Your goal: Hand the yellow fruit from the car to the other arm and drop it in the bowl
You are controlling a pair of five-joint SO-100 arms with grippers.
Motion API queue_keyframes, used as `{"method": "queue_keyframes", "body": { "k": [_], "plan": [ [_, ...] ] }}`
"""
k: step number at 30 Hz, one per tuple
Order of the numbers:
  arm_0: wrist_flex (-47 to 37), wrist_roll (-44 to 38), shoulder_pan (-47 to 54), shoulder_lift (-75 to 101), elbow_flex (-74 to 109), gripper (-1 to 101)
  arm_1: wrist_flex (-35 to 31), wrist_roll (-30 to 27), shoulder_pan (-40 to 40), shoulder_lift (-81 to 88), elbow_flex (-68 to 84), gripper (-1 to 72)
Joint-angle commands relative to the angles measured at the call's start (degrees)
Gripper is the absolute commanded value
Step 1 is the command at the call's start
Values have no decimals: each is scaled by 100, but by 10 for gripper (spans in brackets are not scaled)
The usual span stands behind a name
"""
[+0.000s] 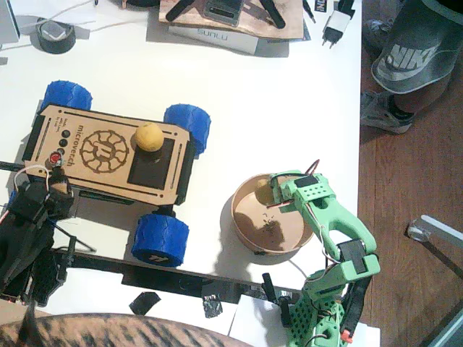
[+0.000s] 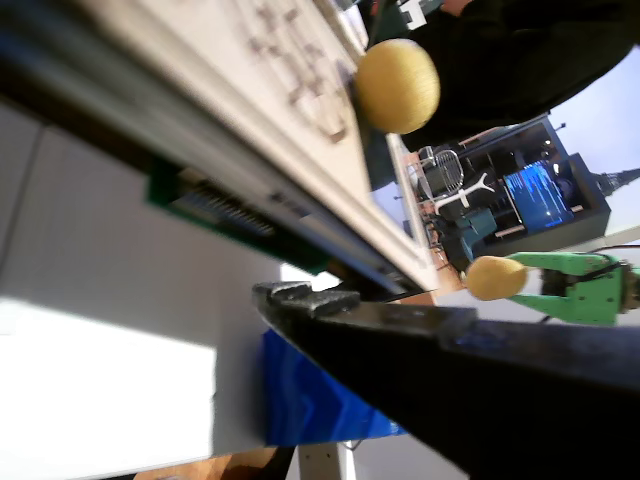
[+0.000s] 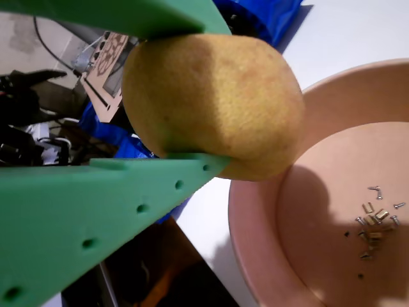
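Ochre and matt, with a faint brownish blush, the yellow fruit [image 3: 217,102] is pinched between the green fingers [image 3: 96,204] of the right arm, one above it and one below. It hangs over the rim of the bowl [image 3: 255,217]. In the fixed view it sits at about eleven o'clock of the bowl's round.

We judge it light and fairly firm. Its finely pitted skin should grip rather than slide, and a short drop should not hurt it. Being round, it could roll out of a shallow hold, so it is best taken across its widest part, which is roughly how the fingers pinch it now. Opening them here should let it fall inside the rim, though close to the edge.

A few small metal bits [image 3: 374,220] lie in the bowl's pale inside.

At ten o'clock from the bowl stands the car [image 1: 87,126], with a second yellow fruit [image 1: 149,136] resting on its deck beside the black panel. The engraved word by the gear emblem begins "micro"; we cannot be sure of the rest.

The left arm's black fingers [image 2: 420,330] lie low by the car's near corner. We cannot tell whether they are spread or pressed together.

At twelve o'clock on the worktop [image 1: 289,108] a box [image 1: 213,34] reads "SUNLU". At two o'clock, a person's grey garment [image 1: 412,54] shows "NIKE".
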Motion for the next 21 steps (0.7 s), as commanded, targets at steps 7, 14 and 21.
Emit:
{"method": "queue_keyframes", "body": {
  "k": [7, 14, 21],
  "plan": [
    [79, 53, 44, 448, 378, 370, -35, 44, 185, -193, -158, -1],
    [158, 53, 44, 650, 422, 348, -79, 158, 220, -272, -132, 2],
    [167, 53, 44, 677, 422, 347, -70, 255, 255, -237, -88, 146]
  ]
}}
